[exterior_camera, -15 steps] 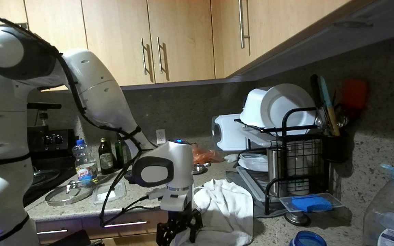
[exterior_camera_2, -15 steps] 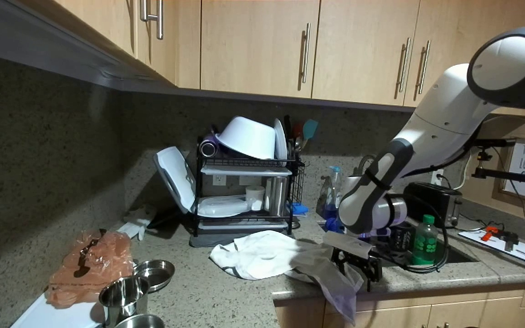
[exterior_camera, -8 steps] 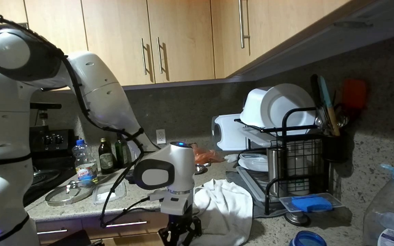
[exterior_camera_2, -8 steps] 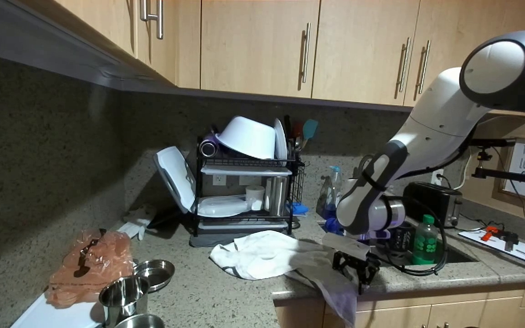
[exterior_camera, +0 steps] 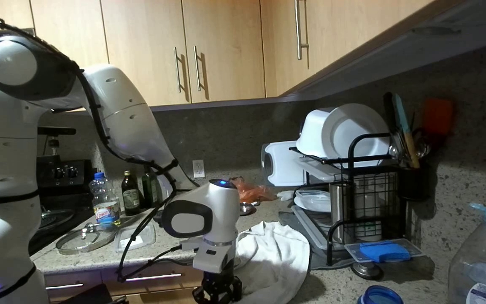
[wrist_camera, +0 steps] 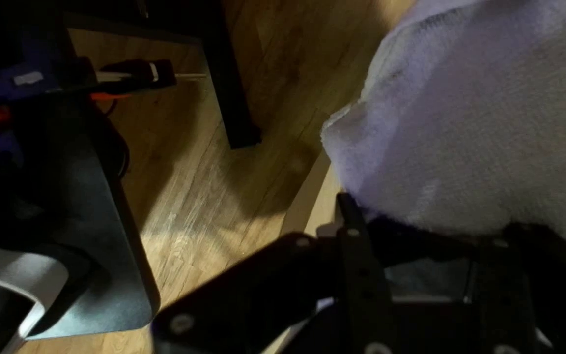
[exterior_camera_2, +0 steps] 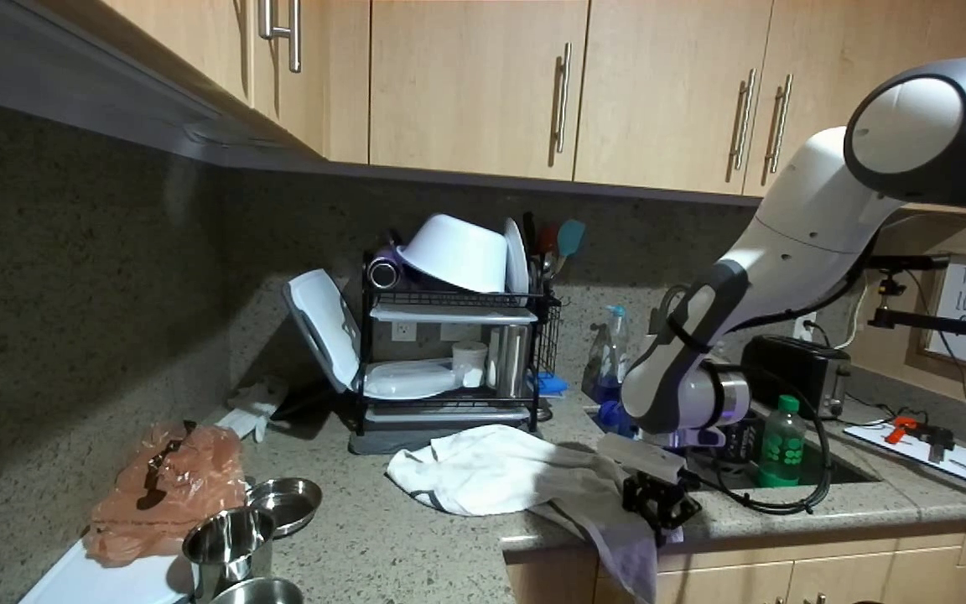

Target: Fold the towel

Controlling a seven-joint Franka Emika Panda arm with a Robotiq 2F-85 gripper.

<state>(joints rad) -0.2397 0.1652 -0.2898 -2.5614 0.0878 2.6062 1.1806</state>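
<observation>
Your gripper [exterior_camera_2: 659,530] — jaws together, clamped on the towel [exterior_camera_2: 483,474] | towel — rumpled on the counter [exterior_camera_2: 349,520] near the dish rack [exterior_camera_2: 458,299], one end hanging over the counter's front edge

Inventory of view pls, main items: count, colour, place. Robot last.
towel: 1, white, counter, one end over edge
dish rack: 1, black, counter
tub: 1, white, tilted, rack top
upright plate: 1, white, beside tub
board: 1, white, propped beside rack
bag: 1, orange, counter
steel vessels: 3, silver, near bag
glass bottles: 2+, dark, counter
Crisco bottle: 1, clear, beside glass bottles
glass lid: 1, clear, counter
stove: 1, black, beside counter
plastic bottle: 1, green, at sink
toaster: 1, black, near sink
cabinets: several, tan, overhead
arm: 1, white-grey, over counter
gripper: 1, black, shut, at towel; hold unclear
</observation>
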